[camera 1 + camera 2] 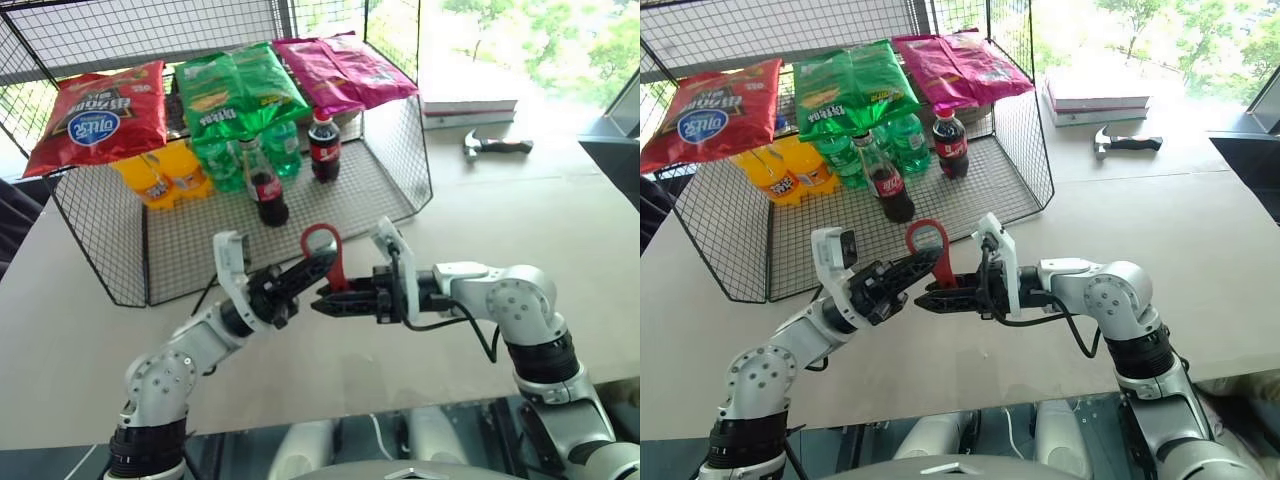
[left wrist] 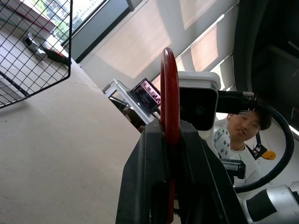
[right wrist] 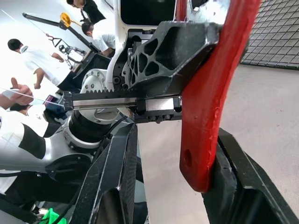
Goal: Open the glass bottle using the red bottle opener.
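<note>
Red bottle opener [image 1: 322,248] (unlabelled) in left gripper [image 1: 318,264].

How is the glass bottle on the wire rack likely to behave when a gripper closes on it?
The glass bottle is tall, slim and standing upright, so a sideways nudge would probably tip it. Its smooth contoured glass may be slippery in the fingers. Dark liquid fills most of it, so it is likely heavy for its size, and breakable if it falls off the wire rack.

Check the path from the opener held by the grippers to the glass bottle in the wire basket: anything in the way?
Nothing visible blocks it. The red bottle opener sits above bare table, and the glass bottle stands back from the wire basket's open front edge, ahead of the other drinks.
</note>
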Robot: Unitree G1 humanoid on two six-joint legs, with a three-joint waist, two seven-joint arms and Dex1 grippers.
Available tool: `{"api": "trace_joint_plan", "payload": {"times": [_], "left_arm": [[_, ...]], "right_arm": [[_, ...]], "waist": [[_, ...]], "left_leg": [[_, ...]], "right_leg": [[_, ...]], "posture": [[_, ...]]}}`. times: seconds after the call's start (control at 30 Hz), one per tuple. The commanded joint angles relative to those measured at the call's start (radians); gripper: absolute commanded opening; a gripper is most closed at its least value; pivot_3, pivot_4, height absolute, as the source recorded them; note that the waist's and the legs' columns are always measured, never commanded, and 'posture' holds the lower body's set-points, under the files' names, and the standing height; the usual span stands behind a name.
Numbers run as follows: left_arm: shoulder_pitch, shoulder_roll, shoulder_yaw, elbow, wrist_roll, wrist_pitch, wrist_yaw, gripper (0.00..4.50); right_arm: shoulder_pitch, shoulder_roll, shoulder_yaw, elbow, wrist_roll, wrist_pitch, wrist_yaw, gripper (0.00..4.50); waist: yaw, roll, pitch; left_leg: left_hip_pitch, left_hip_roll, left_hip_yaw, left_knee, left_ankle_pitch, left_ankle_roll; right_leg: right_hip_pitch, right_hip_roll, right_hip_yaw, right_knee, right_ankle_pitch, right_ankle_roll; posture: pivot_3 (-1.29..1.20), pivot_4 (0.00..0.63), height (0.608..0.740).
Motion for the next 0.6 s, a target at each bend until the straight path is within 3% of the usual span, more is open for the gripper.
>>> {"api": "trace_joint_plan", "payload": {"times": [0.03, 0.13, 0.23, 0.3, 0.33, 0.6], "left_arm": [[0.003, -0.005, 0.002, -0.018, -0.002, -0.009, 0.003, 0.0], [0.004, -0.007, 0.0, -0.019, -0.005, -0.005, 0.002, 0.0], [0.005, -0.007, -0.002, -0.017, -0.012, 0.001, 0.0, 0.0], [0.008, -0.008, -0.003, -0.018, -0.024, 0.007, 0.002, 0.0], [0.009, -0.007, -0.005, -0.018, -0.03, 0.011, 0.001, 0.0], [0.018, 0.011, -0.013, -0.018, -0.069, 0.047, -0.009, 0.0]], "right_arm": [[-0.013, 0.027, -0.011, -0.027, 0.039, -0.006, 0.012, 1.89], [-0.01, 0.034, -0.018, -0.028, 0.047, 0.001, 0.01, 1.89], [-0.005, 0.042, -0.027, -0.028, 0.054, 0.005, 0.005, 1.16], [-0.002, 0.048, -0.035, -0.029, 0.063, 0.01, 0.001, 0.14], [-0.002, 0.05, -0.038, -0.028, 0.067, 0.012, 0.0, 0.03], [0.014, 0.044, -0.049, -0.039, 0.103, 0.027, 0.012, 0.03]], "waist": [[0.0, 0.0, 0.0], [0.0, 0.0, 0.0], [0.0, 0.0, 0.0], [0.0, 0.0, 0.0], [0.0, 0.0, 0.0], [0.0, 0.0, 0.0]], "left_leg": [[0.0, 0.0, 0.0, 0.0, 0.0, 0.0], [0.0, 0.0, 0.0, 0.0, 0.0, 0.0], [0.0, 0.0, 0.0, 0.0, 0.0, 0.0], [0.0, 0.0, 0.0, 0.0, 0.0, 0.0], [-0.001, 0.0, 0.0, 0.0, 0.0, 0.0], [-0.001, 0.0, 0.0, 0.0, 0.0, 0.0]], "right_leg": [[0.0, 0.0, 0.0, 0.0, 0.0, 0.0], [0.0, 0.0, 0.0, 0.0, 0.0, 0.0], [0.0, 0.0, 0.0, 0.0, 0.0, 0.0], [0.0, 0.0, 0.0, 0.0, 0.0, 0.0], [0.0, 0.0, 0.0, 0.0, 0.0, 0.0], [0.0, 0.0, 0.0, 0.0, 0.0, 0.0]], "posture": [[0.0, 0.15, 0.74], [0.0, 0.15, 0.74], [0.0, 0.15, 0.74], [0.0, 0.15, 0.74], [0.0, 0.15, 0.74], [0.0, 0.15, 0.74]]}}
